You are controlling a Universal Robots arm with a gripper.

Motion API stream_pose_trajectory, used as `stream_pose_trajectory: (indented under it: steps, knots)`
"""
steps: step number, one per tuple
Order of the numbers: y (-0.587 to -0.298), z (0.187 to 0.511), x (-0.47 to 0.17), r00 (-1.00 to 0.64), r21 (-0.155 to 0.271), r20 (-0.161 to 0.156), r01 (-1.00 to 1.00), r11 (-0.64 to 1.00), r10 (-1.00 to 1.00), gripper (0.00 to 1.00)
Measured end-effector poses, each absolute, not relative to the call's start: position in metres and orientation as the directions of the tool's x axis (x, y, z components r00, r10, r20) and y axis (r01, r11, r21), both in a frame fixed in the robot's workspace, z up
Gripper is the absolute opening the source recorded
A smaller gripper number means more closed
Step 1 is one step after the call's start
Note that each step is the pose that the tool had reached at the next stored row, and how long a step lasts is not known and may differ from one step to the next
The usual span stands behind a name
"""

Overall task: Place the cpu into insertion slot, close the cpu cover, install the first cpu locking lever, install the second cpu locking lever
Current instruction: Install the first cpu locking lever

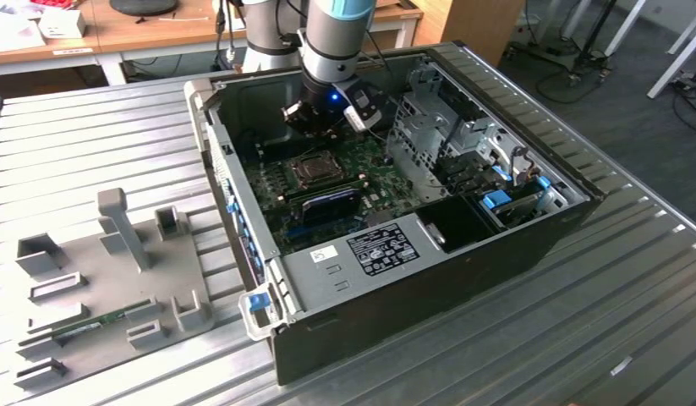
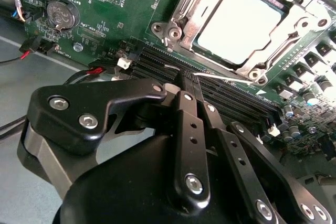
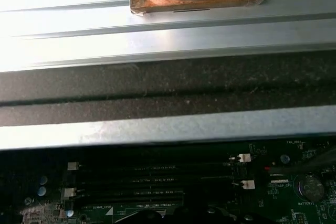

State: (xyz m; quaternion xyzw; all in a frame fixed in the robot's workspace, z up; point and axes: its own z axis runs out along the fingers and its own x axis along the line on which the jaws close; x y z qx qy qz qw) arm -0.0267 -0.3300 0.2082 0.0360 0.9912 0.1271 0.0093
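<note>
- Where the arm (image 1: pixel 327 38) comes down into the open computer case (image 1: pixel 359 279) in the exterior view, its last segment stands nearly upright and the wrist points down at the green motherboard (image 1: pixel 376 182).
- The gripper (image 1: pixel 316 127) hangs low over the board, on the far side of the insertion slot (image 1: pixel 293 173) and near it.
- In the second wrist view the gripper (image 2: pixel 181 77) has its black links drawn together to one point, tips pressed together with nothing between them.
- Those tips lie over the long black memory slots (image 2: pixel 231 103), just beside a corner of the socket; whether they touch the board I cannot tell.
- The cpu (image 2: pixel 239 22) sits in the insertion slot, its pale top showing through the window of the cpu cover (image 2: pixel 244 66).
- The cover lies flat over the chip.
- A round coin battery (image 2: pixel 59 14) sits on the board, well apart from the socket.
- On the ribbed metal table (image 1: pixel 618 279), a grey fixture plate (image 1: pixel 111 279) lies beside the case on the exterior view's left.
</note>
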Motion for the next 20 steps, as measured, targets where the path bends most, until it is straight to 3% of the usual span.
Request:
stream_pose_trajectory:
  steps: [20]
  knots:
    - [-0.3367,0.1983,-0.0267,-0.997,0.244,-0.011,0.069,0.967,0.073,0.1]
